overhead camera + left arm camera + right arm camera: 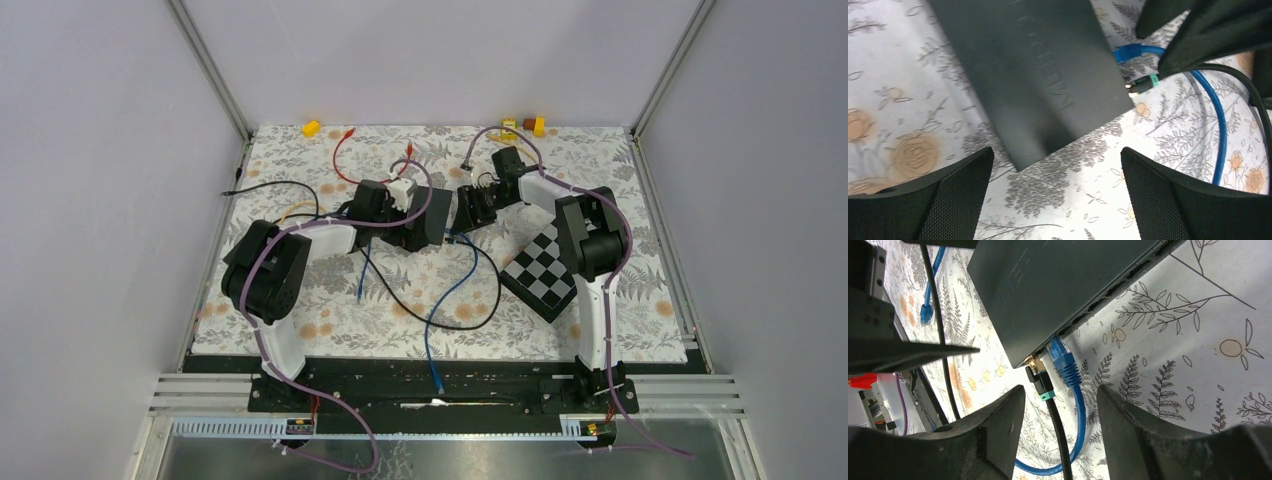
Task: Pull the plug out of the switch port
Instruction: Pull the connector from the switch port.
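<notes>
The switch is a dark flat box in the middle of the table. Two plugs sit in its ports side by side: a blue plug and a black plug with a teal collar. My right gripper is open just behind them. Both cables run between its fingers and touch neither. My left gripper stands wide open over the switch's opposite corner, with that corner between its fingers. In the left wrist view the blue plug and black plug show at the switch's far edge.
A checkerboard lies right of the switch. A black cable and a blue cable loop toward the near edge. A red wire and yellow blocks lie at the back.
</notes>
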Robot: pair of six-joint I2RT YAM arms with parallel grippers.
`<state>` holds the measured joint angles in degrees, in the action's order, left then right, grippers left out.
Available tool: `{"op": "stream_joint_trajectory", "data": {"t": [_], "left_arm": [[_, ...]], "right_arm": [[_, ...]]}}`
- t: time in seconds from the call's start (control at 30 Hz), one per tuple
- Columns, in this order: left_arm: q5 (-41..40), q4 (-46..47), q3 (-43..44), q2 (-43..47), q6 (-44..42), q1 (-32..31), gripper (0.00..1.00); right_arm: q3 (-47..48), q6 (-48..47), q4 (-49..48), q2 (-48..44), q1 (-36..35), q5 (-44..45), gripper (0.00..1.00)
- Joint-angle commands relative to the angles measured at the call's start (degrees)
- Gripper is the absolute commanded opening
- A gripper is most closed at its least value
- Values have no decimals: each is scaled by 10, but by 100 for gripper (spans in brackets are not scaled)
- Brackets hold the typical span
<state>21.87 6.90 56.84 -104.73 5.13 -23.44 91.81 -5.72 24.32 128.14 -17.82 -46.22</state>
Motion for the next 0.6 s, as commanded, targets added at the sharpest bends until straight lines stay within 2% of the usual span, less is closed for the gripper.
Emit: {"op": "stream_joint_trajectory", "data": {"t": [0.0,0.57], "left_arm": [[-11,3,17,7,-37,-21,99],[-12,25,5,-20,-23,-31,99]], "right_arm": [[-15,6,-15,-9,3,-9,61],[-27,79,-77,60,11,-90,49]]}}
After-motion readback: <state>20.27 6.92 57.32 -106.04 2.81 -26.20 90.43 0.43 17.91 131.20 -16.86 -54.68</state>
